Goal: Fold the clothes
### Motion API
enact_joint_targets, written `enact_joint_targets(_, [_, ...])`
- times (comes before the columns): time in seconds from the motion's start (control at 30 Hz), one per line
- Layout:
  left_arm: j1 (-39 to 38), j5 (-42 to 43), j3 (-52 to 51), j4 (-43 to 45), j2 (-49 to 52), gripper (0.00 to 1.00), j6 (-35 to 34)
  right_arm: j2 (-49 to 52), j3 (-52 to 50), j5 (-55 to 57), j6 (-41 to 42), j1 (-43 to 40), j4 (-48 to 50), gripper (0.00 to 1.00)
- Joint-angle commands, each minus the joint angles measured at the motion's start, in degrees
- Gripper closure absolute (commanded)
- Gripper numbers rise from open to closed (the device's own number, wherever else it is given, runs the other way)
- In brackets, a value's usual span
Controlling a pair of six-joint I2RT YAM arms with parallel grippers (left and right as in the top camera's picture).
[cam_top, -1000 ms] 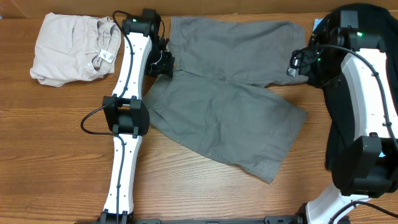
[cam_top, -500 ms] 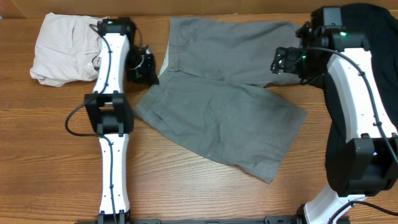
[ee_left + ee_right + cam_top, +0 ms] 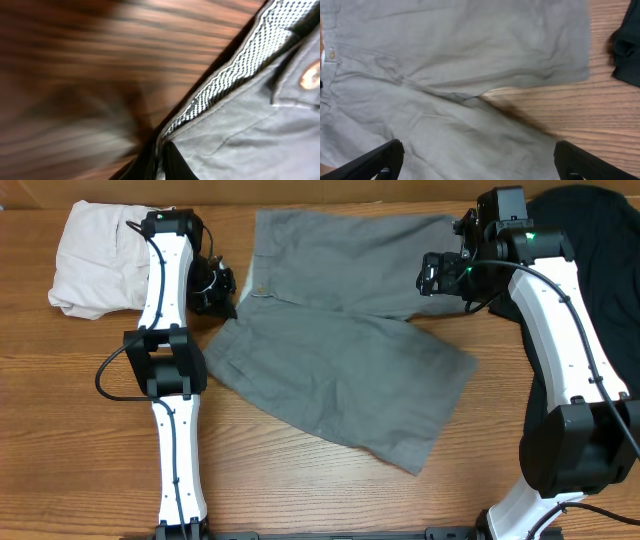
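Overhead, the left end effector [image 3: 215, 286], pinching the waistband [image 3: 220, 85], is dragging the grey shorts [image 3: 340, 370] leftward, repositioning them for folding. The right end effector [image 3: 434, 275] is hovering wide open.

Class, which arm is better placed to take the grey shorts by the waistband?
Left. The left gripper sits at the waistband of the grey shorts, and its wrist view shows the band pinched. The right gripper hangs open over a leg, away from it.
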Motion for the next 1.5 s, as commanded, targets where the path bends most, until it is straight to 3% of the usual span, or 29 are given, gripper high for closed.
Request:
enact_joint_targets(0.0, [1.8,-14.0,-0.9,0.2,-6.5,0.86,-0.9,-0.5,1.0,-2.0,-0.4,-0.3,1.5,0.01])
enact_joint_targets(0.07, [1.6,-16.2,-0.9,0.2,-10.0,0.78,0.2,-0.5,1.0,-2.4,-0.4,-0.3,2.2,0.01])
enact_joint_targets(0.1, [1.3,-16.9,-0.9,0.2,-12.1,0.62,0.8,-0.5,1.0,-2.7,-0.4,-0.3,2.5,0.01])
enact_joint_targets(0.17, [1.0,-17.3,-0.9,0.2,-14.9,0.50,1.1,-0.5,1.1,-3.8,-0.4,-0.3,2.5,0.01])
enact_joint_targets(0.33, [0.0,-17.3,-0.9,0.2,-25.0,0.51,3.7,-0.5,5.6,-6.3,-0.4,-0.3,-2.5,0.00])
enact_joint_targets(0.5, [-0.9,-14.9,-0.9,1.3,-39.0,0.34,4.0,-0.7,21.8,-4.9,-1.6,-0.3,-18.3,0.00])
enact_joint_targets(0.63, [-3.4,-11.3,-0.9,0.9,-47.3,0.34,1.7,-1.7,32.8,-5.2,-3.3,-0.3,-30.6,0.00])
enact_joint_targets(0.7, [-6.6,-12.8,-0.9,0.3,-50.6,0.33,1.6,-5.1,33.4,-6.0,-3.0,0.0,-30.6,0.00])
enact_joint_targets(0.73, [-8.0,-13.7,-0.9,0.2,-51.6,0.26,1.5,-6.5,33.4,-6.3,-3.0,0.1,-30.6,0.00])
enact_joint_targets(0.77, [-10.2,-16.1,-0.9,0.3,-53.1,0.09,0.0,-9.0,33.4,-6.1,-1.6,0.3,-30.6,0.00])
enact_joint_targets(0.83, [-14.1,-23.6,-0.9,0.3,-55.9,0.00,-5.0,-14.4,33.0,-4.8,3.1,0.3,-30.6,0.00])
enact_joint_targets(0.87, [-15.0,-25.4,-0.9,0.2,-56.9,0.00,-6.7,-16.3,32.7,-4.0,4.5,0.4,-30.6,0.00])
enact_joint_targets(1.03, [-15.8,-27.6,-1.1,0.2,-61.4,0.00,-12.5,-28.7,27.0,8.8,15.5,0.4,-30.6,0.00])
enact_joint_targets(1.23, [-15.8,-29.0,-9.0,0.2,-63.7,0.00,-13.7,-41.3,6.1,21.6,28.6,0.4,-30.6,0.00])
enact_joint_targets(1.33, [-14.5,-36.5,-20.9,0.3,-63.8,0.00,-22.1,-41.9,-7.4,20.3,30.3,0.4,-30.5,0.00])
enact_joint_targets(1.47, [-10.8,-37.7,-32.8,0.3,-63.8,0.00,-34.2,-38.8,-18.3,13.2,30.3,0.4,-25.8,0.00])
